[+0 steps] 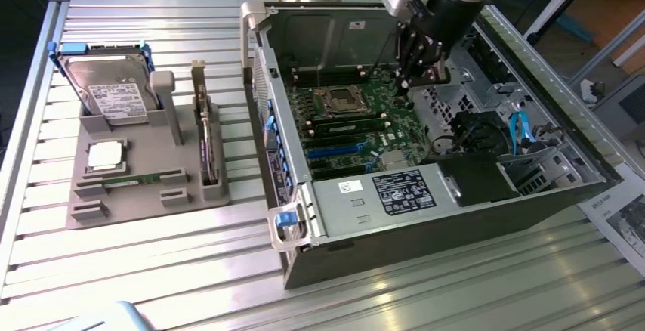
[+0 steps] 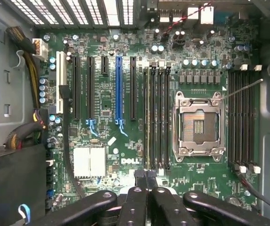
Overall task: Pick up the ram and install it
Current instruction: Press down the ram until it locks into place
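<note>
The ram (image 1: 132,182), a thin green stick, lies in a slot near the front of the grey fixture (image 1: 151,146) at the exterior view's left, far from my gripper. My gripper (image 1: 405,83) hangs inside the open computer case (image 1: 443,195), above the green motherboard (image 1: 353,123). In the wrist view its black fingertips (image 2: 139,175) are pressed together, so the gripper (image 2: 144,175) is shut with nothing seen between them. They sit over one end of the row of long memory slots (image 2: 157,117) beside the open processor socket (image 2: 197,125). One slot (image 2: 147,117) shows a thin greenish strip along it.
The grey fixture also holds a hard drive (image 1: 111,89), a square silver processor (image 1: 106,155) and a dark upright expansion card (image 1: 207,150). Inside the case are a silver-grey power supply (image 1: 479,180), blue cables (image 1: 519,131), black expansion slots (image 2: 90,87) and a second memory bank (image 2: 243,117).
</note>
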Controlling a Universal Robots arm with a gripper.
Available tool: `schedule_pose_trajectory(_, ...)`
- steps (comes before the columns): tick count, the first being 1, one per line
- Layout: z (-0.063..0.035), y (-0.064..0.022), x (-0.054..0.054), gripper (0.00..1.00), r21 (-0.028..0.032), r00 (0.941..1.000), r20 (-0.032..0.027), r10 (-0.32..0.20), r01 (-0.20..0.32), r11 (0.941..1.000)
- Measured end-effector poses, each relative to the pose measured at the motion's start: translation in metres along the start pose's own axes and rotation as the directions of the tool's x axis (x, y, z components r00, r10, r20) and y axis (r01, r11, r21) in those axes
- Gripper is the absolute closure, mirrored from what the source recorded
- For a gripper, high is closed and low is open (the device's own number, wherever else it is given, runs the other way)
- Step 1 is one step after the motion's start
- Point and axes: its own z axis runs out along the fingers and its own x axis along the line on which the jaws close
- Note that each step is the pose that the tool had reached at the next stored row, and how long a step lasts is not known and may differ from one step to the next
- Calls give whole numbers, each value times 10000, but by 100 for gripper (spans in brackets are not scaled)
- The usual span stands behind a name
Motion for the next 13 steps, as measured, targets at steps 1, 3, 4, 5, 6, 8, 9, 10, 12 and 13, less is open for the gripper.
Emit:
schedule_pose_trajectory(1, 31, -1, 0, 90, 0, 10000, 2, 0, 0, 10000)
schedule_pose_trajectory(3, 92, -3, 1, 90, 0, 10000, 1, 0, 0, 10000)
schedule_pose_trajectory(4, 124, -5, 2, 90, 0, 10000, 1, -1, 1, 10000)
schedule_pose_trajectory(5, 139, -5, 2, 90, 0, 10000, 1, 0, 0, 10000)
schedule_pose_trajectory(6, 156, -6, 2, 90, 0, 10000, 1, 0, 0, 10000)
schedule_pose_trajectory(8, 196, -7, 2, 90, 0, 10000, 1, 0, 0, 10000)
schedule_pose_trajectory(9, 217, -8, 2, 90, 0, 10000, 1, -1, 1, 10000)
schedule_pose_trajectory(10, 239, -9, 3, 90, 1, 10000, 1, 0, 0, 10000)
schedule_pose_trajectory(12, 297, -11, 4, 90, 0, 10000, 0, 0, 0, 10000)
schedule_pose_trajectory(13, 315, -12, 4, 90, 0, 10000, 1, 0, 0, 10000)
